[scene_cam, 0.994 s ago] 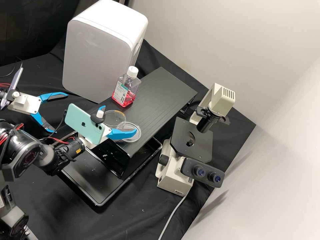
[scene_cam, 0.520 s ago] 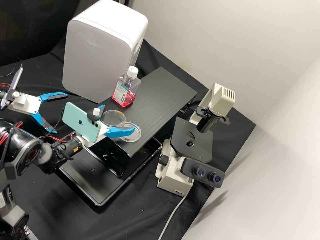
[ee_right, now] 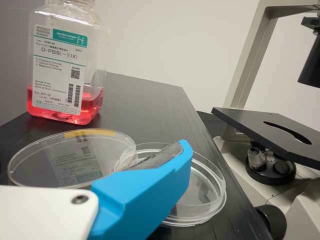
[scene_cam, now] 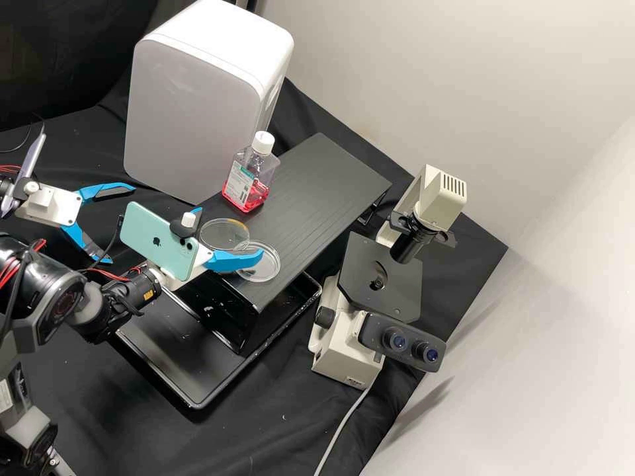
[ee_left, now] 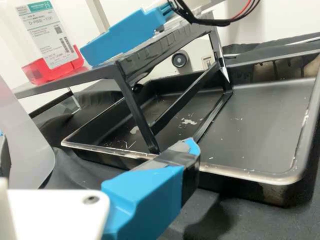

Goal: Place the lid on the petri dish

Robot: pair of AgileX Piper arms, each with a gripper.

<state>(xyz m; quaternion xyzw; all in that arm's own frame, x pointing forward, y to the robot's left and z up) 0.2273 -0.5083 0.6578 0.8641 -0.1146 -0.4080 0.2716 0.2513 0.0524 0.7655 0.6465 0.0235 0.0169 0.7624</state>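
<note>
Far left, the left gripper [scene_cam: 118,222] hangs spread wide and empty; the right gripper [scene_cam: 228,238], grip impossible to judge, sits at the clear round plastic lid [scene_cam: 223,231], which touches the clear shallow petri dish [scene_cam: 268,264] to its right on the black ridged platform [scene_cam: 317,185].

I count two clear petri dish halves [scene_cam: 225,234] [scene_cam: 261,271] at frame centre, one bottle [scene_cam: 248,178] of pink liquid, one microscope [scene_cam: 380,291], one big white box [scene_cam: 198,99], one raised shelf [scene_cam: 317,192], one black tray [scene_cam: 192,370].
</note>
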